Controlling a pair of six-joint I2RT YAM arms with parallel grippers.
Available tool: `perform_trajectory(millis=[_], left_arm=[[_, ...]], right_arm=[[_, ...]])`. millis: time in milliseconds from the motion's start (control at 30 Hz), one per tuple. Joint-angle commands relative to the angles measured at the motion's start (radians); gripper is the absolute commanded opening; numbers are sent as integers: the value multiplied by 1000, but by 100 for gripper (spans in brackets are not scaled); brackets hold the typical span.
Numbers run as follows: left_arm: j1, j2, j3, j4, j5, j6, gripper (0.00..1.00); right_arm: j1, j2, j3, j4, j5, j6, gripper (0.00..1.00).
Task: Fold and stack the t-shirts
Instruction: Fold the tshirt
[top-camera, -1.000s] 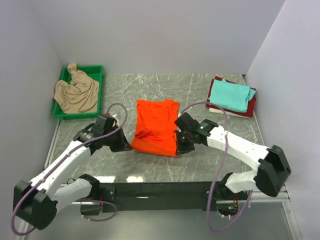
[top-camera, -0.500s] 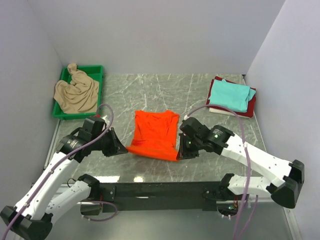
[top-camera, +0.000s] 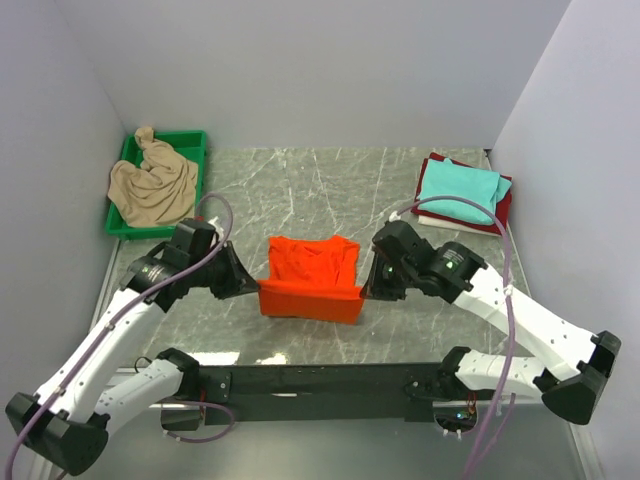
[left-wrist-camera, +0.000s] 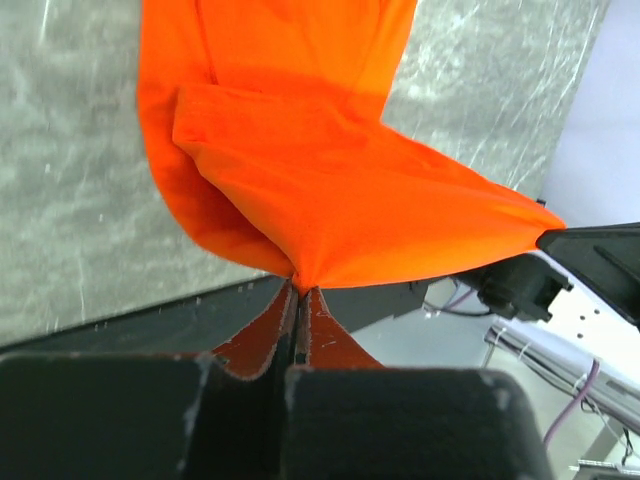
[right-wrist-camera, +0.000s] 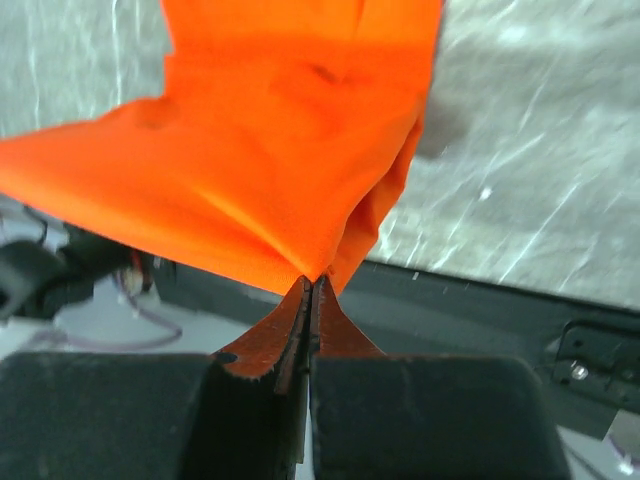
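A bright orange t-shirt (top-camera: 311, 272) hangs stretched between both grippers above the table's middle, its near edge lifted and its far part resting on the marble. My left gripper (top-camera: 256, 288) is shut on the shirt's near-left corner (left-wrist-camera: 297, 277). My right gripper (top-camera: 366, 290) is shut on the near-right corner (right-wrist-camera: 316, 272). In both wrist views the orange cloth (left-wrist-camera: 330, 200) fans out from the closed fingertips. A teal t-shirt (top-camera: 458, 193) lies folded on a dark red t-shirt (top-camera: 504, 209) at the back right. A beige t-shirt (top-camera: 152, 187) lies crumpled at the back left.
The beige shirt spills over a green tray (top-camera: 189, 140) by the left wall. A white folded layer (top-camera: 432, 219) shows under the stack at the back right. The black base rail (top-camera: 320, 380) runs along the near edge. Walls close in on three sides.
Both grippers have lifted the orange shirt's near edge almost straight up. The shirt now looks shorter, its held edge raised into a taut band.
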Motion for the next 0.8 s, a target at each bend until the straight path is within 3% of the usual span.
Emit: perform_trajectory(millis=[0,133,767], left_arm=[[9,29,26,99,-92,33,0],[27,100,44,191,-92,40,0],[177,411,98,495,15,103,0]], right_arm=[[-73,20,50,-42,102,-75,0],[-168,49,107,-2,108,-138,0],[-345,424,357,128,148,-390,0]])
